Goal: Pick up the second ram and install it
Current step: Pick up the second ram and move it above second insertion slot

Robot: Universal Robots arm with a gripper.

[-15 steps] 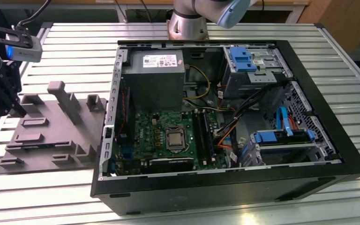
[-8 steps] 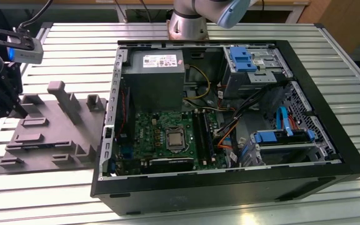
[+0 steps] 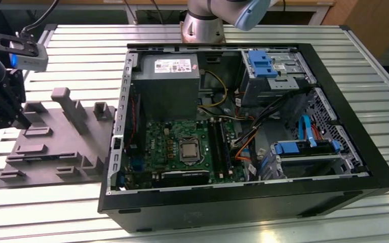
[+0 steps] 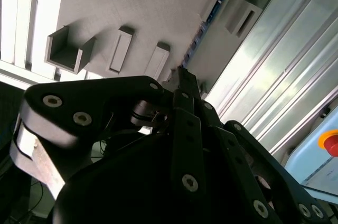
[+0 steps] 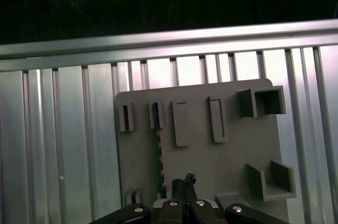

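One closed tool (image 5: 185, 179) over one tray (image 5: 227, 166) holding one ram (image 5: 158, 147)

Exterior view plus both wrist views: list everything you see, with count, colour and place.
Silver slatted table: one, beneath everything.
Black open computer case: one, mid-table.
Green circuit board with silver chip: one, inside case.
Blue plastic drive brackets: two, inside case.
Grey plastic tray with upright posts: one, on table, exterior view's left of case.
Long narrow dark memory stick: one, on edge in tray's slot.
Black gripper: one, shut, over tray.
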